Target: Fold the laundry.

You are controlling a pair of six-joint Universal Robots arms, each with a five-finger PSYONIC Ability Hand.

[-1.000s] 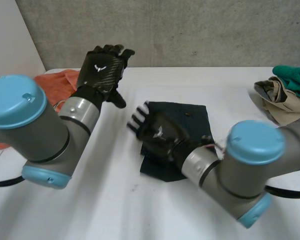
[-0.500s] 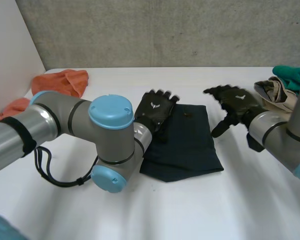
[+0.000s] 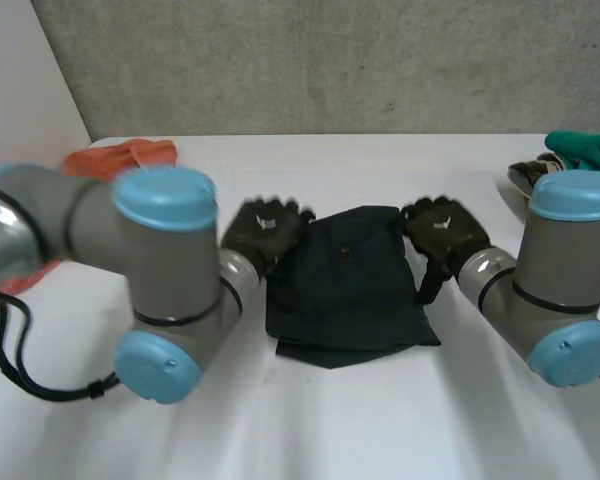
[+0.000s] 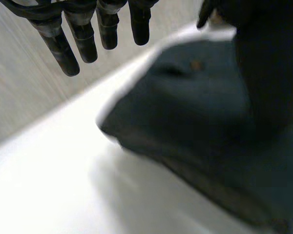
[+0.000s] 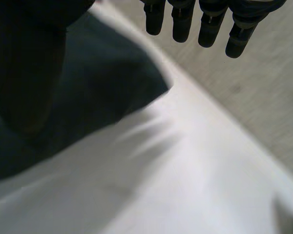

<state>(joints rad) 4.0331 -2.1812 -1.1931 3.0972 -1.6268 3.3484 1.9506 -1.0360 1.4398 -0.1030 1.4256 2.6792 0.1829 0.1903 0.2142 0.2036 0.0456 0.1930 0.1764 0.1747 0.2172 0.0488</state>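
Observation:
A dark navy folded cloth (image 3: 348, 285) lies in the middle of the white table (image 3: 310, 420). My left hand (image 3: 265, 228) is at the cloth's far left corner, and my right hand (image 3: 445, 230) is at its far right corner. In the left wrist view the fingers (image 4: 85, 36) hang straight above the table beside the cloth (image 4: 195, 107). The right wrist view likewise has straight fingers (image 5: 200, 19) just past the cloth's edge (image 5: 107, 83). Each thumb reaches over the cloth as a dark shape. Both hands are open.
An orange cloth (image 3: 130, 155) lies at the back left of the table. At the right edge a green cloth (image 3: 590, 150) rests on a beige garment (image 3: 535, 175). A concrete wall stands behind the table.
My right hand has come in from the right to the cloth's far right corner. The left hand has slid off the cloth top to its left corner, and both arms swung.

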